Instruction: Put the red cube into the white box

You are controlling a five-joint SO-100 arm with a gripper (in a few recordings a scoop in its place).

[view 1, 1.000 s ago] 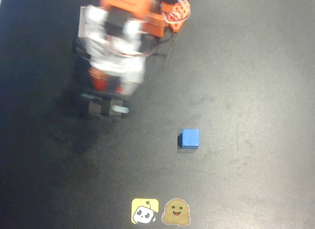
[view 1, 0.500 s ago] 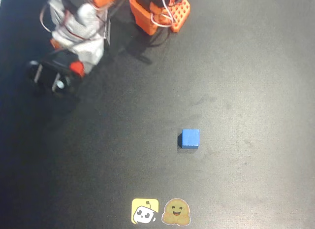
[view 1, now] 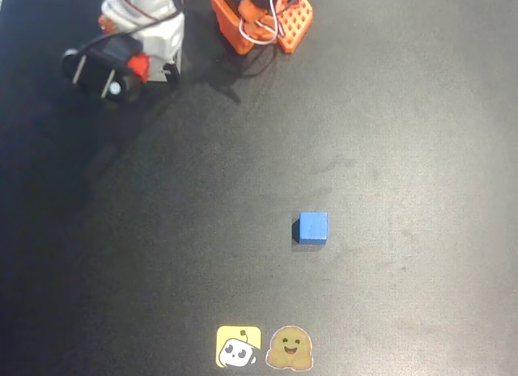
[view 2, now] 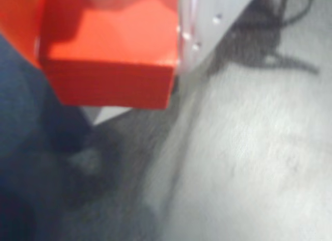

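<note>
Gripper (view 1: 97, 65) is clamping the red cube (view 2: 111, 62), carrying it at the table (view 1: 388, 109) edge, well apart from blue cube (view 1: 313, 228)

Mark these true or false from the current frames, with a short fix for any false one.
1. A blue cube lies on the dark table in the overhead view. True.
2. Two stickers sit at the bottom edge of the overhead view. True.
3. The blue cube touches the stickers. False: it lies well above them, with bare table between.
4. The arm is over the blue cube. False: it is at the top left of the overhead view, far from the cube.
5. The orange base stands at the top edge, right of the arm. True.
6. The blue cube is stacked on another cube. False: it rests alone on the table.
</note>
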